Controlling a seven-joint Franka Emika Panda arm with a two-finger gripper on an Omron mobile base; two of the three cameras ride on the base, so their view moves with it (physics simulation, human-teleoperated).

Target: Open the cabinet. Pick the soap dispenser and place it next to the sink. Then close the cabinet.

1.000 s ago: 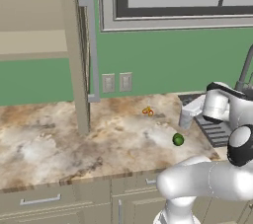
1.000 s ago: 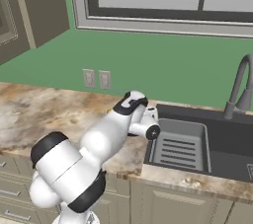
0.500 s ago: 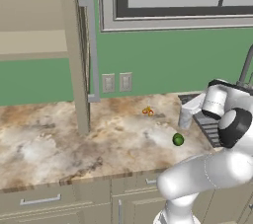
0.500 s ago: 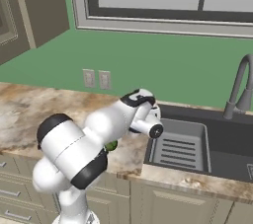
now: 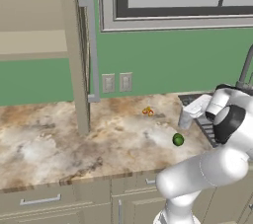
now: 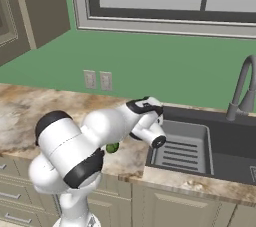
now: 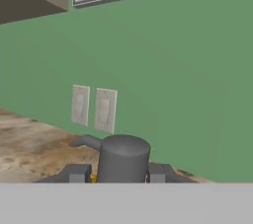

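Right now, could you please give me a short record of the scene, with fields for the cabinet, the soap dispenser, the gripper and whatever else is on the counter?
cabinet: door swung open, seen edge-on over the counter
soap dispenser: upright, between the fingertips, near the counter's sink end
gripper: open around the soap dispenser
sink: dark basin right of the gripper, faucet behind it
counter: marbled; small green round item and small orange item lie on it
wall: two outlet plates on green wall
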